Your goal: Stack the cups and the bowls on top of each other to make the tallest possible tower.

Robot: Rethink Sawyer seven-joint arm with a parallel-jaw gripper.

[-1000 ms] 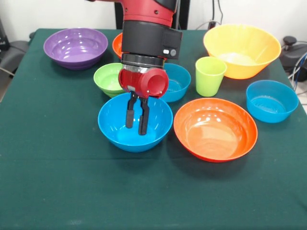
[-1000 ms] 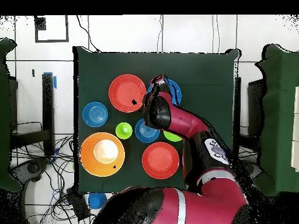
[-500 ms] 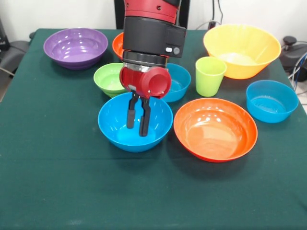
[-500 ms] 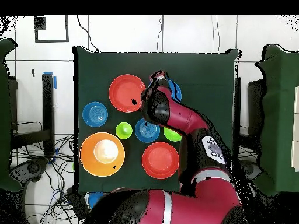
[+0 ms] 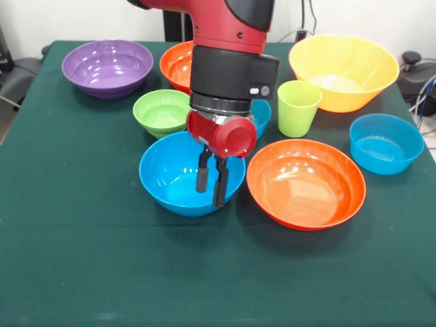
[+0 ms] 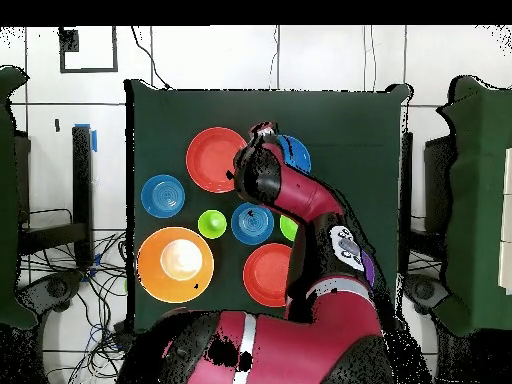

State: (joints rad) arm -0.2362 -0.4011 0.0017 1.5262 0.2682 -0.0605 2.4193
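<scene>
Across the green desk (image 5: 82, 225) in the front view, starting at 10 o'clock: purple bowl (image 5: 107, 67) alone at the far left, upright and empty. Next over, small lime-green bowl (image 5: 161, 112), with a red-orange bowl (image 5: 178, 63) just behind it at about 11 o'clock, partly hidden by the arm. Just nearer than centre, large blue bowl (image 5: 184, 178) touching or nearly touching the lime-green bowl's near rim; jaws (image 5: 211, 185) hanging down into its right half, close to its 3 o'clock wall, narrowly parted, holding nothing. Behind the red wrist, a second blue bowl (image 5: 261, 114) showing only as a sliver of rim. Right of centre, at 4 o'clock from the wrist, wide red-orange bowl (image 5: 306, 182) sitting just beside the large blue bowl. Behind that, lime-green tumbler (image 5: 298, 107) standing upright, with the big yellow bowl (image 5: 344, 71) at 1 o'clock just beyond it. Far right at 3 o'clock, third blue bowl (image 5: 385, 143) standing apart. Every bowl separate on the desk, none nested. From overhead, arm covering most of the large blue bowl (image 6: 293, 152) near the desk's 12 o'clock edge.
</scene>
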